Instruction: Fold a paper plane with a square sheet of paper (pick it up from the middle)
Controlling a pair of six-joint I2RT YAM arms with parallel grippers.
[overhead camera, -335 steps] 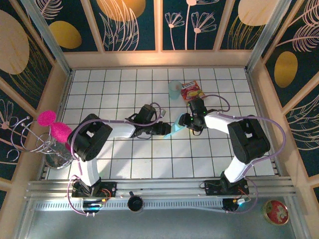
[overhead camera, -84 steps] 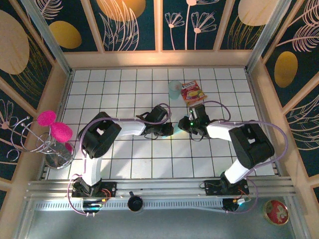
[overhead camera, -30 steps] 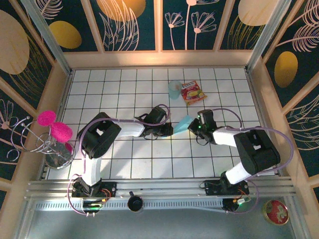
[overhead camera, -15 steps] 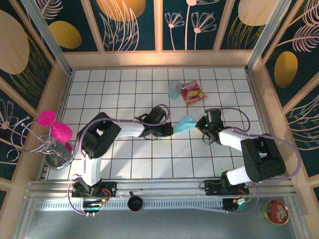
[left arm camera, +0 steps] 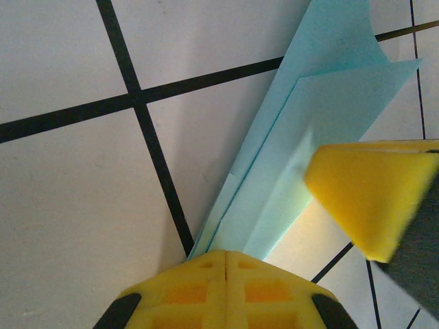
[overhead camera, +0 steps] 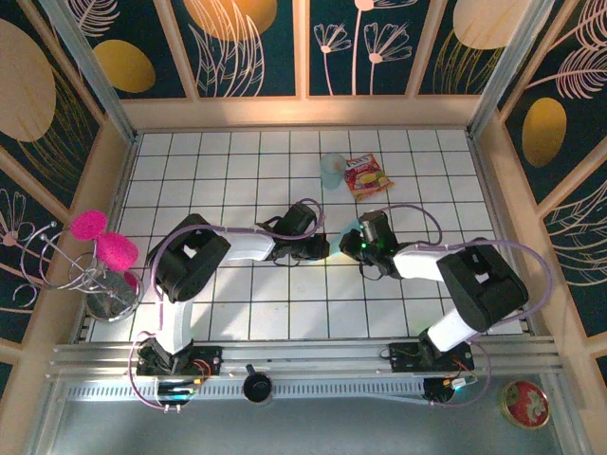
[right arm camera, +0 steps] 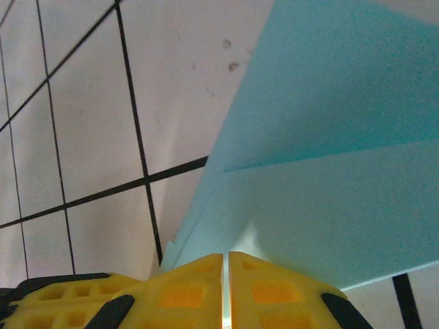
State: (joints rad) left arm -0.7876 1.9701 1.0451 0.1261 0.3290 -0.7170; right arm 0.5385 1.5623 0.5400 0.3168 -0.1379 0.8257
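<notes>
Your right gripper [right arm camera: 226, 259] has swung back in from the right and now sits just beside the left gripper [left arm camera: 225, 257] at mid-counter. The paper [left arm camera: 322, 103] that fanned out between them a moment ago is closed up again. I'd read that as pressing a fold in, with the plane not yet finished. Both sets of jaws are on the paper, the left pinching its tip, the right slightly open partway along its side. It is thin matte teal, layered into a long narrow wedge with crisp straight creases, lying low over the white, dark-lined counter [left arm camera: 68, 205].
</notes>
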